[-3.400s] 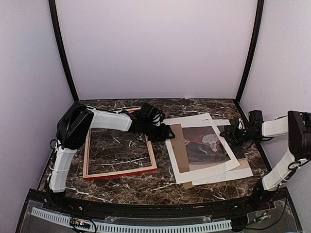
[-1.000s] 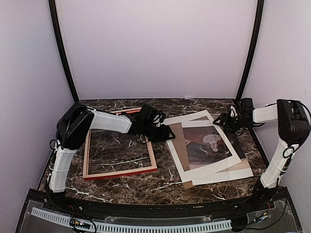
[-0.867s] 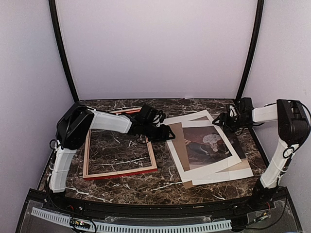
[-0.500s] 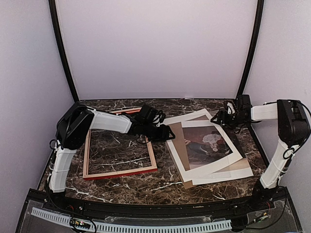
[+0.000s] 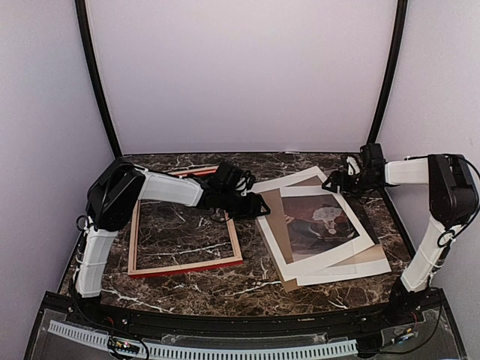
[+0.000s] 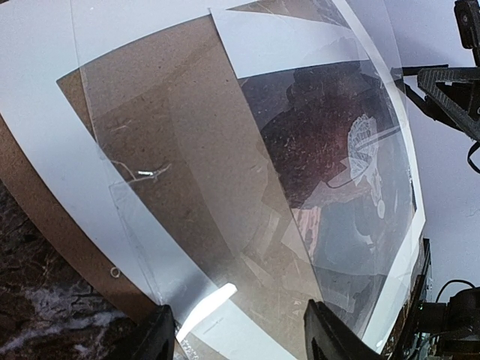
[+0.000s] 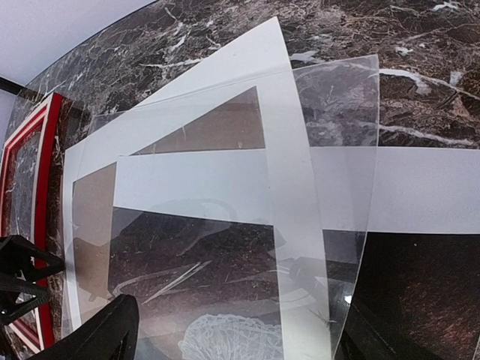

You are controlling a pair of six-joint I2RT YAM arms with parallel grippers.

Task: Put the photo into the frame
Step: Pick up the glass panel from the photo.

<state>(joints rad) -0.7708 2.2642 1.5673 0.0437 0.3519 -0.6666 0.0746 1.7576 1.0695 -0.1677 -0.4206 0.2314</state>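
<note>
The photo (image 5: 319,221), a dark sepia print with a pale figure, lies face up at the right in a loose stack with a white mat (image 5: 300,184), a brown board (image 5: 274,217) and a clear sheet (image 7: 341,135). The frame (image 5: 185,265) lies flat at the left, its pale wood back up and a red edge showing. My left gripper (image 5: 259,204) is open and low at the stack's left edge, between frame and stack. My right gripper (image 5: 335,182) is open over the stack's far right corner. In the left wrist view the photo (image 6: 322,142) lies under the clear sheet, with the gripper (image 6: 240,341) open above it.
The frame's red front (image 7: 30,150) and my left gripper (image 7: 19,285) show at the left of the right wrist view. Black posts (image 5: 386,75) and pale walls close in the marble table (image 5: 247,289). The stack's near corner (image 5: 375,266) lies close to the right arm's base.
My right gripper has swung from the stack's right edge back and left to its far right corner. The sheets have shifted slightly. The left arm has not moved.
</note>
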